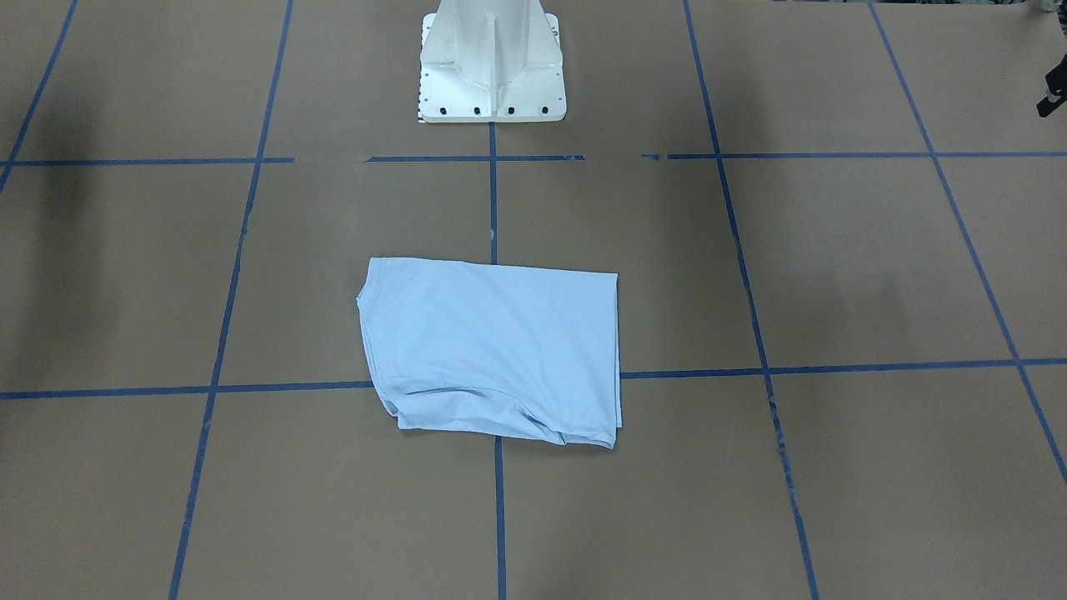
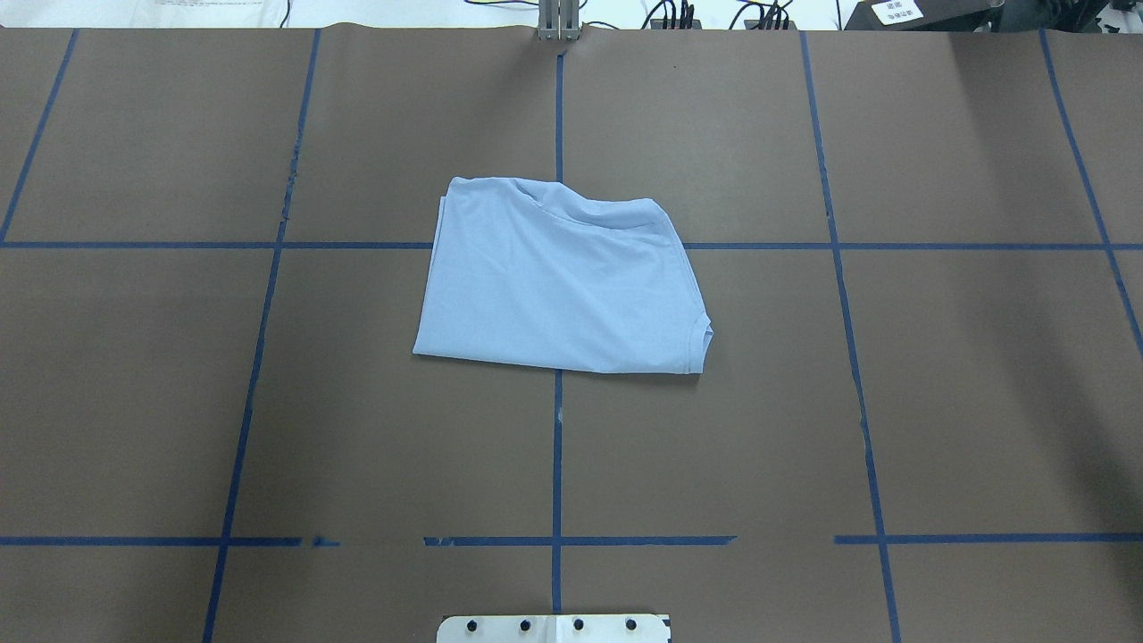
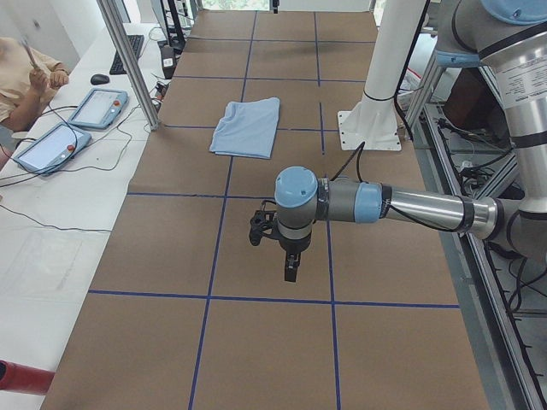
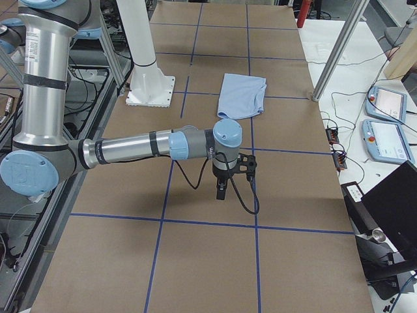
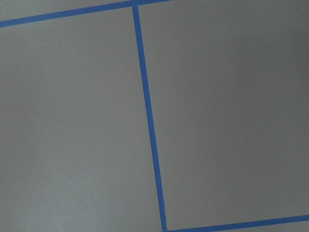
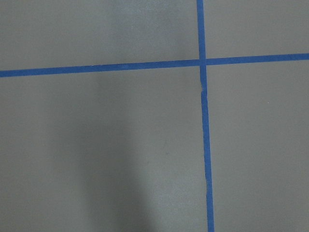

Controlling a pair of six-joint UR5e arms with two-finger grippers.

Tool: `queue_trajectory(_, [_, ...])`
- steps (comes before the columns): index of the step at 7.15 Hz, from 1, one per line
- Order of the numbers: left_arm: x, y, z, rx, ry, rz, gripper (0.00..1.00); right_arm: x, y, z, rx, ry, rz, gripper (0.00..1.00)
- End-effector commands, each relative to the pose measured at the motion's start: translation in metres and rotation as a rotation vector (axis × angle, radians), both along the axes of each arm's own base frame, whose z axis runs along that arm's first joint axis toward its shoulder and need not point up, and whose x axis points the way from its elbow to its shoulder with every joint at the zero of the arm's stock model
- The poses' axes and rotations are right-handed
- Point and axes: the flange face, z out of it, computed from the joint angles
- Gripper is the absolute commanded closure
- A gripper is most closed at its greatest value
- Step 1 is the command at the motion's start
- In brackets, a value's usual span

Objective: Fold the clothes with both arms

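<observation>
- Light blue short-sleeved T-shirt (image 2: 558, 286) lies folded into a rough rectangle at the middle of the brown paper-covered table (image 2: 134, 402). It sits over a crossing of blue tape lines (image 2: 556, 446), apart from the white pedestal base (image 1: 492, 67).
- Brown paper shows on all four sides of the shirt, out to the table's edges. A silver metal post (image 3: 128, 64) stands at the long edge on the operators' side.
- Over the table's end on the robot's left, the left black two-finger gripper (image 3: 291, 272) hangs pointing down, well apart from the shirt. I cannot tell whether its fingers are apart or together.
- Over the opposite end, the right black two-finger gripper (image 4: 221, 192) hangs the same way, also well apart from the shirt. Its finger state cannot be told either.
- Both wrist views show brown paper and tape lines.
- A plain side of the shirt faces up. The edge nearest the robot is straight and flat.
- The far edge is rumpled, with a lower layer peeking out. A stitched hem shows at the near corner toward the robot's right.
</observation>
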Motion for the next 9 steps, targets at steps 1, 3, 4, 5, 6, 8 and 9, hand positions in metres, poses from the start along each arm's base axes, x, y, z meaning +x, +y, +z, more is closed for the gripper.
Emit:
queue_trajectory(1, [0.0,-0.003,0.001,0.002,0.001,0.003,0.0,-0.002,-0.001,0.004,-0.016,-0.029,-0.004,0.0])
queue_trajectory(3, [0.0,-0.003,0.006,-0.008,-0.001,0.004,0.0,-0.002,0.0,0.018,-0.031,-0.017,-0.012,0.0])
queue_trajectory(4, [0.0,-0.003,0.009,-0.011,-0.001,0.004,0.0,0.0,0.004,0.022,-0.035,-0.012,-0.013,0.0])
queue_trajectory(5, [0.0,-0.004,0.007,-0.008,0.001,0.004,0.0,0.001,0.005,0.024,-0.032,0.001,-0.016,0.0])
queue_trajectory(6, [0.0,-0.005,0.007,-0.005,0.001,0.005,0.0,0.001,0.006,0.031,-0.011,0.005,-0.055,0.0])
queue_trajectory(8, [0.001,-0.014,-0.003,0.018,0.004,0.003,0.0,0.001,0.006,0.035,-0.009,0.002,-0.065,0.0])
queue_trajectory(9, [0.001,-0.017,-0.002,0.019,0.002,0.003,0.0,0.0,0.006,0.031,-0.004,-0.009,-0.066,0.0])
